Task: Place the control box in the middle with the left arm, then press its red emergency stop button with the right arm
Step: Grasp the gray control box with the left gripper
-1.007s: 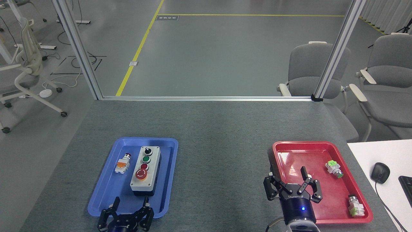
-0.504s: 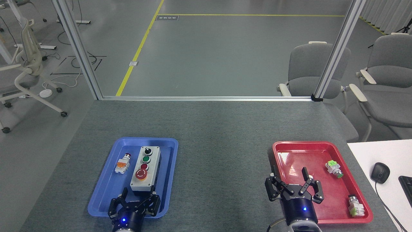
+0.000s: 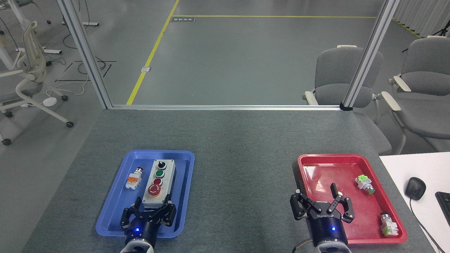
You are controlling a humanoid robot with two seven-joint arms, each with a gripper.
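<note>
**Left pincer sitting at the near end of the control box**

The left gripper point(image 3: 152, 202) is sitting over the blue tray point(image 3: 116, 207). Its two fingers are spread wide, one on each side of the near end of the control box point(image 3: 159, 182). I cannot tell if they are touching it.

The right gripper point(image 3: 318, 196) is hanging over the near left part of the red tray point(image 3: 351, 161). Its fingers are spread wide too, and nothing is in them.

The control box is lying in the blue tray, stretching away from the left gripper. The red emergency stop button point(image 3: 154, 189) is facing up, just past the fingertips. Left of the box, the small white-and-orange switch point(image 3: 134, 178) is lying in the same tray.

The bare middle point(image 3: 242, 182) of the table is lying between the two grippers.

Two small green-and-white switches point(image 3: 364, 184) are lying in the red tray, right of the right gripper.
</note>
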